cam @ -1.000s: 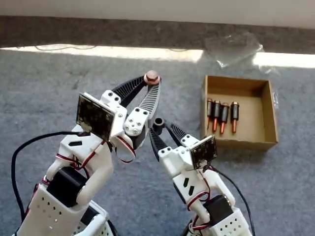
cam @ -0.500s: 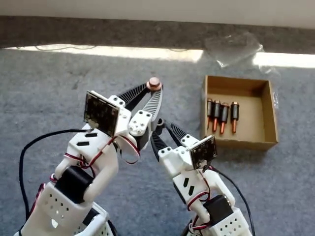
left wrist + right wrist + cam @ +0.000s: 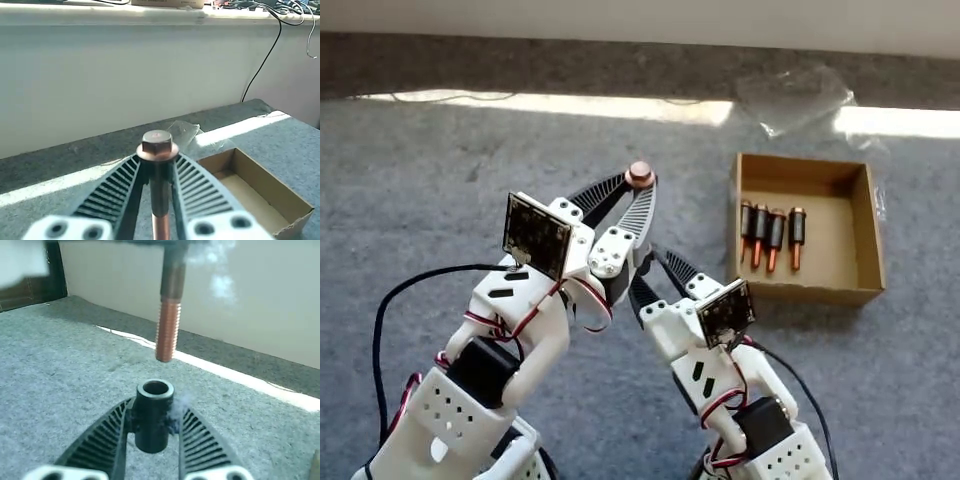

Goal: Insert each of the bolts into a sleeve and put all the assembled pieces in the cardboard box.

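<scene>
My left gripper (image 3: pixel 639 183) (image 3: pixel 157 165) is shut on a copper bolt (image 3: pixel 640 174) (image 3: pixel 158 150), held upright with its hex head on top. My right gripper (image 3: pixel 154 421) is shut on a black sleeve (image 3: pixel 153 412), bore facing up. In the high view the left arm's fingers cover the sleeve and the right gripper's tips. The bolt's threaded end (image 3: pixel 168 335) hangs just above the sleeve's opening, apart from it and slightly to one side. The cardboard box (image 3: pixel 855 275) (image 3: pixel 270 187) sits to the right and holds several assembled pieces (image 3: pixel 770 235).
Grey carpet (image 3: pixel 430 190) covers the table. A clear plastic bag (image 3: pixel 795 95) lies behind the box near a sunlit strip. A pale wall (image 3: pixel 100 80) runs along the far edge. Black cables (image 3: pixel 380 310) trail by the left arm's base.
My left arm has moved down toward the right gripper, carrying the bolt closer to the sleeve. The right arm has stayed still.
</scene>
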Robot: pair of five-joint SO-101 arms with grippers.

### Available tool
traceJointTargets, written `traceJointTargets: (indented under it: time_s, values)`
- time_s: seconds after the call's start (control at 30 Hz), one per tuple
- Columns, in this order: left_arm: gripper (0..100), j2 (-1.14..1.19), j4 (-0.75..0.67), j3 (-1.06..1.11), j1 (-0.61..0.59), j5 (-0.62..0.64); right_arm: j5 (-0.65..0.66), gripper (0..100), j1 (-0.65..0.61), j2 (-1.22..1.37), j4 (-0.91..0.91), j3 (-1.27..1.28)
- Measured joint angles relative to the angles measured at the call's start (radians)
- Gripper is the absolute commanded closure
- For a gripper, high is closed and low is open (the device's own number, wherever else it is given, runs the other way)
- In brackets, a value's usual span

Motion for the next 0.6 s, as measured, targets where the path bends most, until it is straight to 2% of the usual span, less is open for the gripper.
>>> traceJointTargets:
  time_s: [0.27,0.6]
  values:
    - [100,-0.003,0.005,0.000,0.006,0.000,0.000,99.5,0.000,0.000,0.000,0.000]
    - [100,-0.126,0.020,0.081,0.029,0.000,0.006,99.5,0.000,0.000,0.000,0.000]
